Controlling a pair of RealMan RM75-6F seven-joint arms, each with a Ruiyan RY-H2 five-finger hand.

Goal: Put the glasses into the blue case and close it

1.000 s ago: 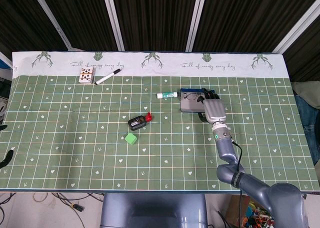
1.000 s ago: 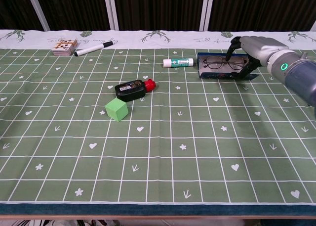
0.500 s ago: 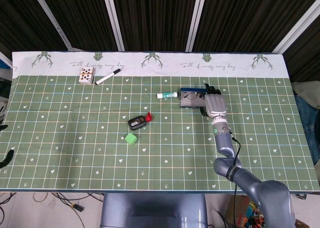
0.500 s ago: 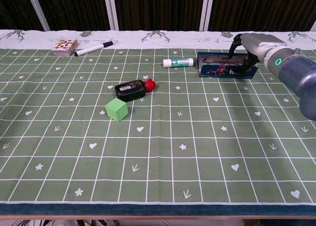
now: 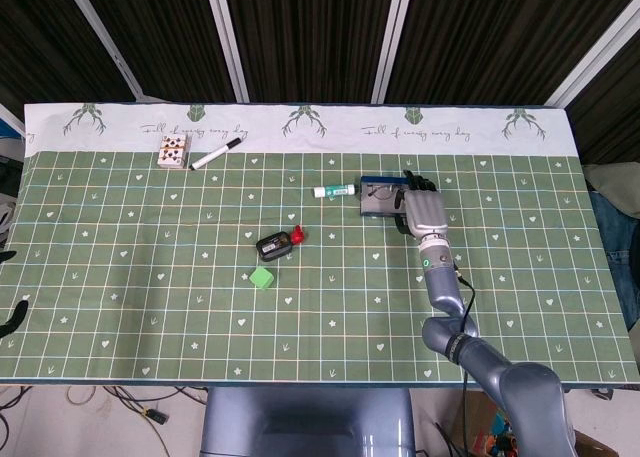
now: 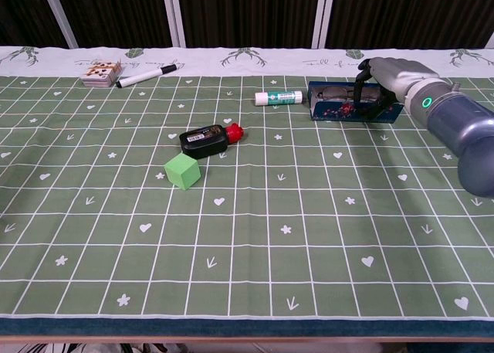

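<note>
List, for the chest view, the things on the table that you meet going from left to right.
Card deck → black marker → green cube → black bottle with red cap → glue stick → blue case → right hand.

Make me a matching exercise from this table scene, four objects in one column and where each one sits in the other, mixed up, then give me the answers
Things:
1. blue case
2. green cube
3. marker pen
4. glue stick

Places:
A. just left of the blue case
B. under the right hand, on the table's right side
C. beside the playing cards, far left
D. in front of the black bottle with the red cap

Pairs: 1-B, 2-D, 3-C, 4-A
</note>
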